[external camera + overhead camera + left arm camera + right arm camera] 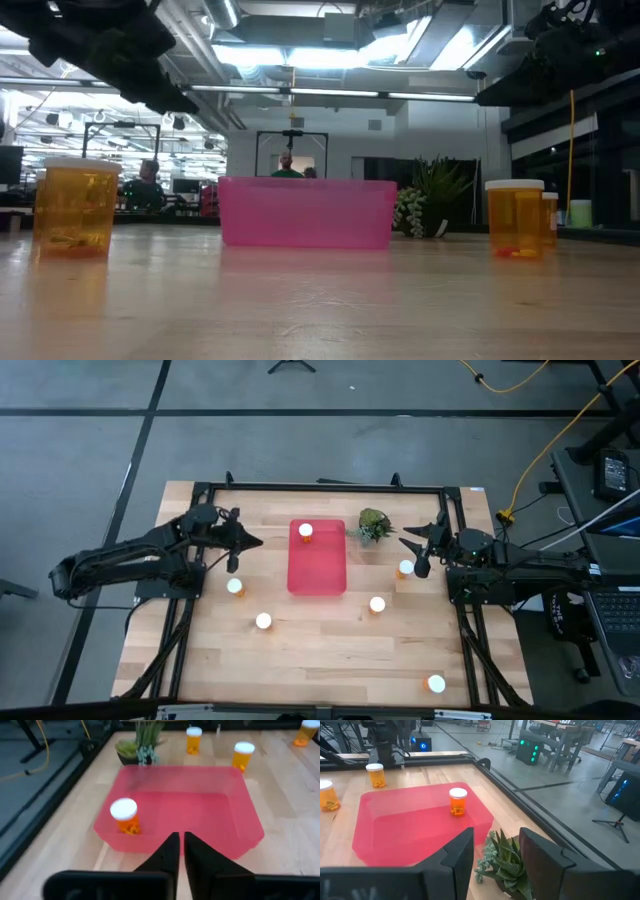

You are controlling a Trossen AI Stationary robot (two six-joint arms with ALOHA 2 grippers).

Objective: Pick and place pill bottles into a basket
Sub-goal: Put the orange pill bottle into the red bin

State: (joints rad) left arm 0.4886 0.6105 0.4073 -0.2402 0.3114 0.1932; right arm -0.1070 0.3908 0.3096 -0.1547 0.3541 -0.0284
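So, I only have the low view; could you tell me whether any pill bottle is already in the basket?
Observer: Yes, one pill bottle stands upright at the basket's far end.
Operator: Thanks. How many stand outside it?
Observer: Five bottles: two on its left, two on its right, one by the front right corner.
Operator: And the grippers?
Observer: The left gripper is shut, the right gripper open near the plant.
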